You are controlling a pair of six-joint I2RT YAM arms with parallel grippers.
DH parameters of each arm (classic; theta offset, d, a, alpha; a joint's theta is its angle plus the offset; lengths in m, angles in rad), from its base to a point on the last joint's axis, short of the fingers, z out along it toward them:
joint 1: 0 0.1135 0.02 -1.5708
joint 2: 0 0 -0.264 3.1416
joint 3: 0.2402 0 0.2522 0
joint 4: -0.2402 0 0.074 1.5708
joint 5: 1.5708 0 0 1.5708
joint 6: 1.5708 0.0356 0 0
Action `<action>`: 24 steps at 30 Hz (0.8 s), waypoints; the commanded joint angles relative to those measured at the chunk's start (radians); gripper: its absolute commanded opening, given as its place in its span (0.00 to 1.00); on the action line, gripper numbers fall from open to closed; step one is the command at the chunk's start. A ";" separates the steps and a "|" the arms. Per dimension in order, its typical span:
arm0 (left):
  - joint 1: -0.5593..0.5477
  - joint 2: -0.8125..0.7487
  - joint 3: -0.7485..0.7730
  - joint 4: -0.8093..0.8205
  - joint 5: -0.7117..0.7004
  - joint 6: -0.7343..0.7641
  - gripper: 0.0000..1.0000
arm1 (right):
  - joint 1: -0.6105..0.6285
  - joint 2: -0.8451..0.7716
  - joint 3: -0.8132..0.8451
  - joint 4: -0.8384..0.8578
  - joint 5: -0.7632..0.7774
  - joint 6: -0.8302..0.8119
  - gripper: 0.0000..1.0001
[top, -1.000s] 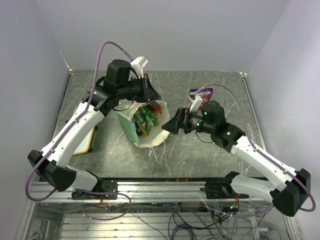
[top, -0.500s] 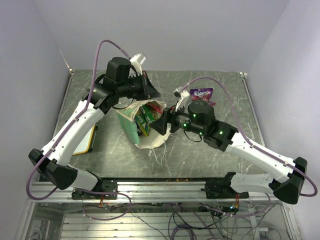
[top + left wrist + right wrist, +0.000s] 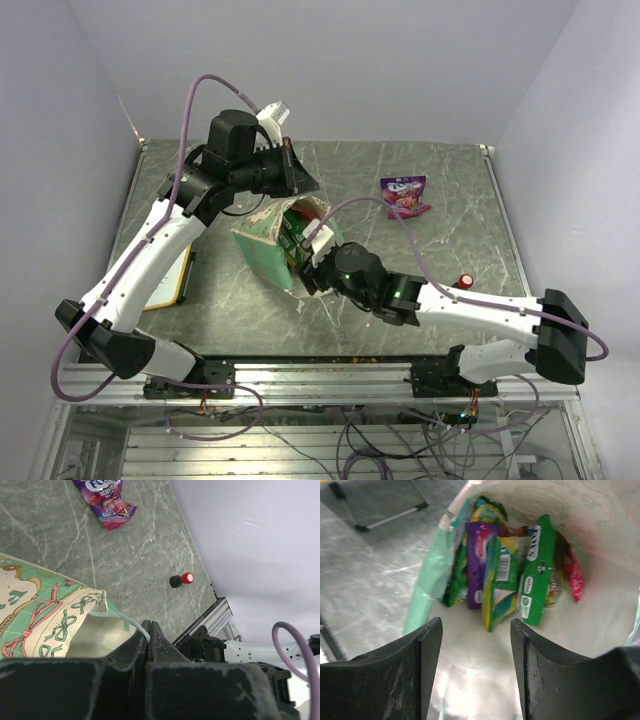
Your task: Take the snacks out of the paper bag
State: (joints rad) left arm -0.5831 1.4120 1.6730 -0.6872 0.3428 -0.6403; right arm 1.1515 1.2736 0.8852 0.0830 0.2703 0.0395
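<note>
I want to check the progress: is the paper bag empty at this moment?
No, the right wrist view shows several snacks lying inside the paper bag.

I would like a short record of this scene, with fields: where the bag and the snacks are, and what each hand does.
paper bag: on the table, mouth open
left hand: shut on the paper bag's cord handle
right hand: open, at the bag's mouth, nothing between its fingers
snacks in bag: several packets, standing on edge
snack outside: one purple packet flat on the table, apart from the bag
button: red-topped, on the table
</note>
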 commanded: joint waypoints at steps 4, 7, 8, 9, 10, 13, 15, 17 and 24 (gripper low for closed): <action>0.003 -0.027 0.028 0.036 0.002 0.055 0.07 | -0.047 0.115 -0.032 0.282 0.133 -0.266 0.49; 0.005 -0.044 0.013 0.043 0.006 0.077 0.07 | -0.123 0.116 -0.067 0.349 0.025 -0.260 0.47; 0.004 -0.049 0.008 0.048 0.007 0.083 0.07 | -0.151 0.120 -0.071 0.356 -0.024 -0.253 0.45; 0.005 -0.053 0.000 0.052 0.006 0.086 0.07 | -0.171 0.130 -0.072 0.361 -0.057 -0.251 0.44; 0.004 -0.057 -0.005 0.056 0.006 0.086 0.07 | -0.181 0.142 -0.072 0.371 -0.078 -0.263 0.44; 0.004 -0.065 -0.025 0.088 0.016 0.074 0.07 | -0.185 0.189 -0.049 0.371 -0.108 -0.311 0.44; 0.005 -0.064 -0.034 0.103 0.023 0.066 0.07 | -0.187 0.219 -0.027 0.366 -0.109 -0.326 0.44; 0.004 -0.063 -0.039 0.109 0.022 0.060 0.07 | -0.188 0.244 -0.020 0.379 -0.072 -0.324 0.43; 0.004 -0.064 -0.051 0.110 0.030 0.059 0.07 | -0.204 0.326 0.012 0.406 0.008 -0.316 0.44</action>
State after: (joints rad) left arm -0.5831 1.3796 1.6218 -0.6464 0.3443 -0.5766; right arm 0.9581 1.5658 0.8528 0.4305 0.2184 -0.2676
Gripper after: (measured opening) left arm 0.075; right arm 0.427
